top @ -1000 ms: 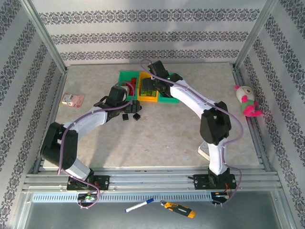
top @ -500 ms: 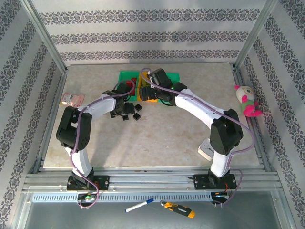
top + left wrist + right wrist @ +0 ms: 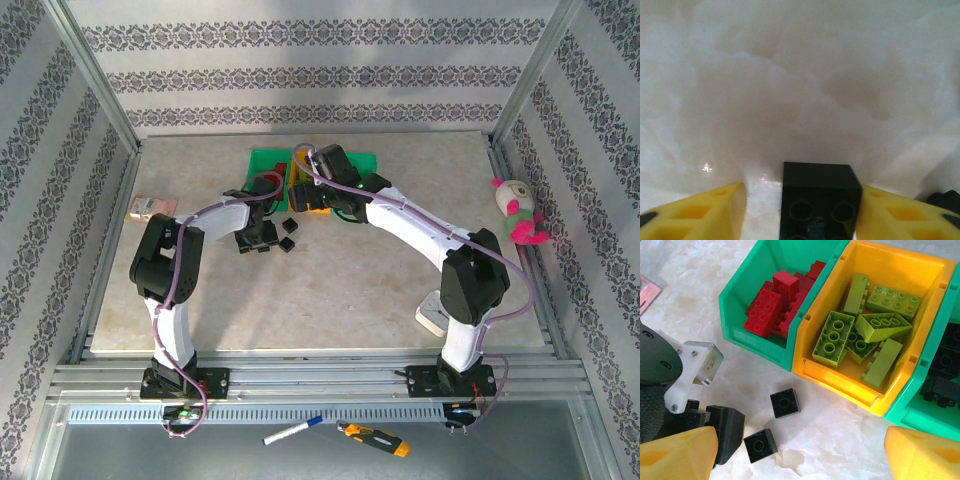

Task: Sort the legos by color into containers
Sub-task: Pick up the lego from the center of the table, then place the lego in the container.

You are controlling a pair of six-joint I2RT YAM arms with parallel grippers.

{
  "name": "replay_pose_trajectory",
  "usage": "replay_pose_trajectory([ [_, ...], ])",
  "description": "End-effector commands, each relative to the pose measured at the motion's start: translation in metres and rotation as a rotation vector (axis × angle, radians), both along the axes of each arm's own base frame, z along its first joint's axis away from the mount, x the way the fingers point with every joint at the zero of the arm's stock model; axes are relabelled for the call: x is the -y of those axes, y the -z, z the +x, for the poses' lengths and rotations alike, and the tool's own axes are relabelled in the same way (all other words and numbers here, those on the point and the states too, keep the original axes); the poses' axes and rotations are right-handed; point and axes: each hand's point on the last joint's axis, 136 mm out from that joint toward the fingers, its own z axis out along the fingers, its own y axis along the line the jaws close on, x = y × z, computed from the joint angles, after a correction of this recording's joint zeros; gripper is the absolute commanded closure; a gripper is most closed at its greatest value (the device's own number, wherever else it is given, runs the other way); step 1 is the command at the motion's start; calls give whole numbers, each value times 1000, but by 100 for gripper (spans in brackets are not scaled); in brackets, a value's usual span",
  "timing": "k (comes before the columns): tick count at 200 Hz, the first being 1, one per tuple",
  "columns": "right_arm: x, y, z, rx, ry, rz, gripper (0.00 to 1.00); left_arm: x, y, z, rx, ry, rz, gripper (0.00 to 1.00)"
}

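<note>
A black lego lies on the table between the yellow fingers of my left gripper. The right finger touches it, while a strip of table shows between it and the left finger. From above, that gripper is low, among black legos in front of the containers. My right gripper hovers open above two loose black legos. Red legos fill the left green bin, lime ones the yellow bin, and black ones the right green bin.
A pink card lies at the left of the table. A white timer sits by the right arm's base and a plush toy at the right wall. A pen and a tool lie on the front rail.
My left gripper has come down onto the black legos and its jaws have narrowed around one. The right gripper has drawn back from over the bins to their front edge.
</note>
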Motion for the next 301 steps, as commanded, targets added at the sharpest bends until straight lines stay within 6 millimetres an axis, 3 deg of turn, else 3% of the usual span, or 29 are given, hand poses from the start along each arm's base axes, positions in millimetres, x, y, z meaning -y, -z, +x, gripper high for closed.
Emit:
replay_pose_trajectory([
  [1,-4,-10,-2,20,-14,13,14,-2,-2,0,-28,-19,-8,52],
  [26,0,-10,-7,10,-12,14,14,-2,-5,0,-28,-20,-4,65],
  [68,13,-16,-20,13,19,19,13,0,-28,7,9,6,-13,69],
  [118,55,-22,-43,16,131,49,13,24,-76,37,133,58,-95,69],
  [164,98,-21,-56,26,253,86,14,75,-119,71,273,159,-169,69],
  [220,147,-30,-70,42,323,79,14,152,-146,114,455,328,-231,69],
  [270,173,-34,-78,50,367,78,13,208,-144,136,510,413,-282,69],
  [301,181,-33,-85,52,395,87,13,219,-132,150,504,420,-275,68],
])
